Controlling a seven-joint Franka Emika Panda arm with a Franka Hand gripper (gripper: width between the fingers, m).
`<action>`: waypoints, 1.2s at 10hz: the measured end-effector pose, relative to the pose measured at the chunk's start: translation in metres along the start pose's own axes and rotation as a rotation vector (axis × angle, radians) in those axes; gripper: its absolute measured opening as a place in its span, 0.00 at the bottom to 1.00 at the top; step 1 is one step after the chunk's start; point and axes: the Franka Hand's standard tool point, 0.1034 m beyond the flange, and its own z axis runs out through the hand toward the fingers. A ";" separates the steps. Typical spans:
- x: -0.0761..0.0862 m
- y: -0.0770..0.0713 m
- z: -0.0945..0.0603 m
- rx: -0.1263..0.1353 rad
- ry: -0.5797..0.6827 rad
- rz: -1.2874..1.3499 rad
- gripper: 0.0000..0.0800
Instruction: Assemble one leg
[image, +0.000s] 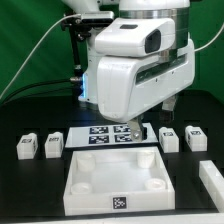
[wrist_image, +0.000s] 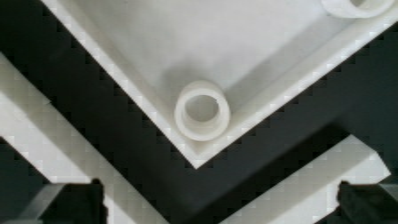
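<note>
- Hovering above the panel's (wrist_image: 125, 60) corner socket (wrist_image: 201, 108), the gripper (wrist_image: 214, 205) is spread, nothing grasped.
- On the table (image: 30, 185), legs (image: 27, 146) are laid at the exterior view's left, further legs (image: 168, 140) at its right.
- Square tags are borne; writing cannot be read.

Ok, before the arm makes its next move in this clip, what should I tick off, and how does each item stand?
1. Pincer empty: ok; its fingers stand wide apart with nothing between.
2. Legs free to pick: ok; the left legs and the right legs stand apart from each other, two on each side of the exterior view.
3. Panel flat, sockets up: ok; the corner socket looks empty.
4. Pincer over a leg: not ok; the wrist view shows only the panel's corner.
5. Pincer height: ok; it hovers clear of the panel.
</note>
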 end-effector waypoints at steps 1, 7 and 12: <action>0.000 0.000 0.000 0.000 0.000 0.000 0.81; 0.000 0.000 0.001 0.001 -0.001 0.000 0.81; -0.002 0.000 0.002 0.001 -0.003 -0.249 0.81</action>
